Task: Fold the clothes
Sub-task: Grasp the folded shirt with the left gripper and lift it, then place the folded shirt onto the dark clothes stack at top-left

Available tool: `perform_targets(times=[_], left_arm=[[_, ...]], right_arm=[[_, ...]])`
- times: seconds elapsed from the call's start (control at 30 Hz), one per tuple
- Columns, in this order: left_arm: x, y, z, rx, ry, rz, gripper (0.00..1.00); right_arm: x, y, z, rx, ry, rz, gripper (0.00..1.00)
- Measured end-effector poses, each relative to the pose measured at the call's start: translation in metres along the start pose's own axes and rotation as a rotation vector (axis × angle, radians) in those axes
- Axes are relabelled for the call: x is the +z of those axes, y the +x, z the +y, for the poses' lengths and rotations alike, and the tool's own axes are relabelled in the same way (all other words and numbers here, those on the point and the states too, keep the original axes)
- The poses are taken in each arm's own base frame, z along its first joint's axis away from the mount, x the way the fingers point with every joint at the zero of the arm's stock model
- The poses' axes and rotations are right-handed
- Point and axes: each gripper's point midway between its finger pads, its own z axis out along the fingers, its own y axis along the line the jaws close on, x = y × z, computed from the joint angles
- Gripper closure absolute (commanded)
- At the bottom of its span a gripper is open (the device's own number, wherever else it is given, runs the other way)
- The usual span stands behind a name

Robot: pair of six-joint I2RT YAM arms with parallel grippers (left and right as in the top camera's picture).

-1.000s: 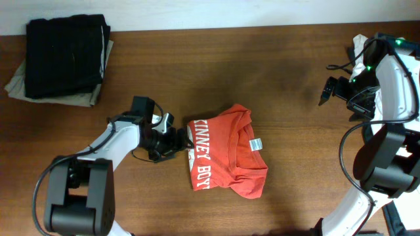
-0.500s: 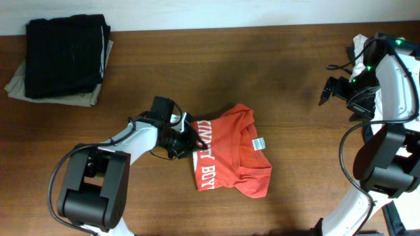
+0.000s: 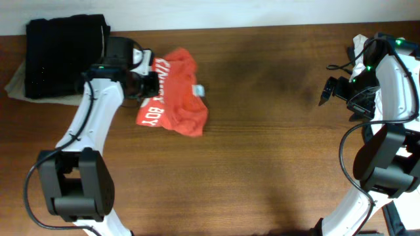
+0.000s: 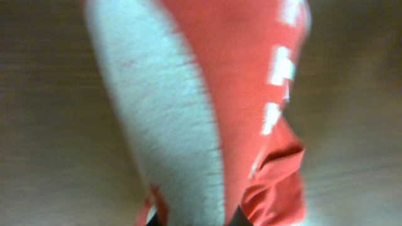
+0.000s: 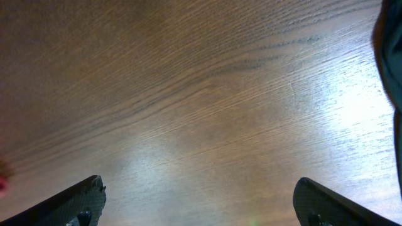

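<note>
I see the crumpled red-orange T-shirt with white lettering (image 3: 176,98) bunched at the upper left of the brown wooden table (image 3: 262,157), near a folded black pile of cloth (image 3: 65,56). My left gripper (image 3: 146,84) is clamped on the shirt's left edge, and cloth fills its wrist view. My right gripper (image 5: 198,194) hangs at the far right above the wood, fingers wide apart.

White "BOY" on T-shirt (image 3: 177,99); rest blurred.

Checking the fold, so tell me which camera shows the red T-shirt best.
Overhead: the whole T-shirt shows, bunched in the left gripper. Left wrist gives only a blurred close-up; right wrist shows mostly table.
</note>
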Motion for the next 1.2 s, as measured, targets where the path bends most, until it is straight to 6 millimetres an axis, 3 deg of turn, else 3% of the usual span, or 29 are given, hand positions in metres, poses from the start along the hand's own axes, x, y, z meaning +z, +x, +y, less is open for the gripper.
perform_targets(times=[0.17, 0.23, 0.3, 0.53, 0.73, 0.9, 1.1, 1.2], left_arm=[[0.021, -0.032, 0.058, 0.032, -0.123, -0.12, 1.0], [0.015, -0.055, 0.072, 0.046, -0.166, -0.215, 1.0], [0.01, -0.066, 0.081, 0.049, -0.222, -0.258, 1.0], [-0.018, -0.09, 0.13, 0.012, -0.502, -0.364, 1.0], [-0.063, -0.132, 0.131, 0.003, -0.572, -0.483, 0.99], [-0.071, -0.136, 0.138, -0.031, -0.597, -0.509, 0.99], [-0.093, -0.137, 0.183, -0.165, -0.64, -0.58, 0.98], [-0.084, -0.142, 0.2, -0.182, -0.652, -0.605, 0.98]], right_arm=[[0.0, 0.0, 0.0, 0.0, -0.001, -0.001, 0.01], [0.0, 0.0, 0.0, -0.001, 0.0, 0.0, 0.01], [0.0, 0.0, 0.0, 0.0, 0.0, 0.0, 0.01], [0.0, 0.0, 0.0, 0.0, 0.0, 0.0, 0.01], [0.0, 0.0, 0.0, 0.0, 0.0, 0.0, 0.02], [0.0, 0.0, 0.0, -0.001, 0.0, 0.0, 0.01], [0.0, 0.0, 0.0, 0.0, 0.0, 0.0, 0.01], [0.0, 0.0, 0.0, 0.0, 0.0, 0.0, 0.01]])
